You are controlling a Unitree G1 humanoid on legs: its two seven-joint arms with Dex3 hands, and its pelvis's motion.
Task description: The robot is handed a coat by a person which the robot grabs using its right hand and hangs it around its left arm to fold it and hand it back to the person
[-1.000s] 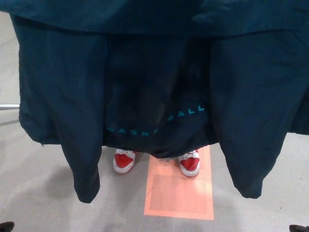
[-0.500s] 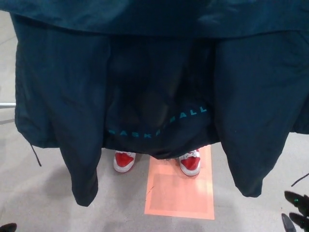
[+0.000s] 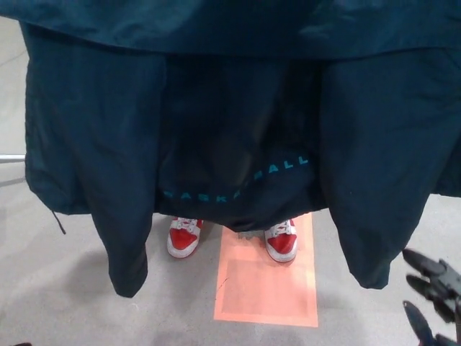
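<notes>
Since the coat [image 3: 230,130] hangs limp across your whole view, expect it to be soft, light and slippery. Take it high along its top edge, not by a dangling sleeve [image 3: 367,216]. Your right hand [image 3: 434,294] hovers low beside it, fingers spread, empty.

We count one dark coat [image 3: 230,108], two red-and-white shoes [image 3: 183,238], one orange floor patch [image 3: 266,288] and one right hand [image 3: 432,292].

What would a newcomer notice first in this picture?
A big dark coat, spread wide, fills most of the view, with teal lettering low on its middle. Below its hem a person's red and white shoes stand by an orange floor patch, and the robot's open right hand shows at the lower right.
</notes>
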